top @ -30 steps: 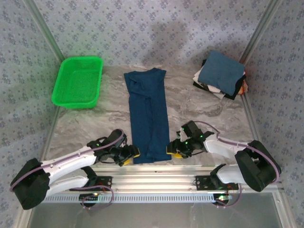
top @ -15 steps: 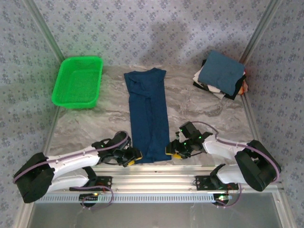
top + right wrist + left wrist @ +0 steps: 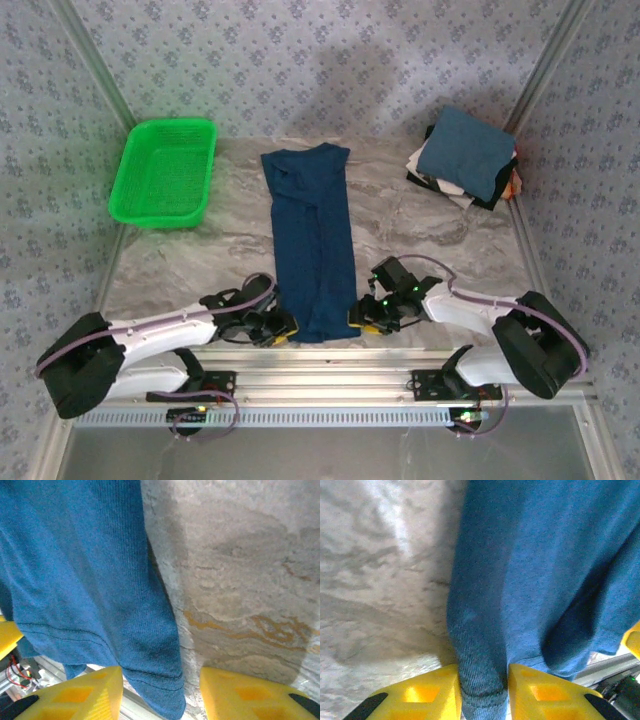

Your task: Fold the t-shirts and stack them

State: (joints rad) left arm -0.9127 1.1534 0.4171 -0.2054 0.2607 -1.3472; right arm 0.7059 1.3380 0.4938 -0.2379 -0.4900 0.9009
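A dark navy t-shirt (image 3: pixel 312 230), folded into a long narrow strip, lies down the middle of the table. My left gripper (image 3: pixel 284 328) is at its near left corner. In the left wrist view the yellow fingers (image 3: pixel 432 692) have a bunched fold of the navy t-shirt (image 3: pixel 535 570) between them, and the left gripper (image 3: pixel 483 695) is closing on it. My right gripper (image 3: pixel 358 318) is at the near right corner. In the right wrist view the right gripper (image 3: pixel 161 690) is open, with the hem corner of the navy t-shirt (image 3: pixel 80 570) between its fingers and bare table on the right.
A stack of folded t-shirts (image 3: pixel 465 155), teal-blue on top, sits at the back right corner. A bright green mesh basket (image 3: pixel 163 172) stands at the back left. The metal front rail (image 3: pixel 330 375) runs just on the near side of both grippers.
My left gripper has stayed at the shirt's near left corner. My right gripper has edged slightly left toward the near right corner.
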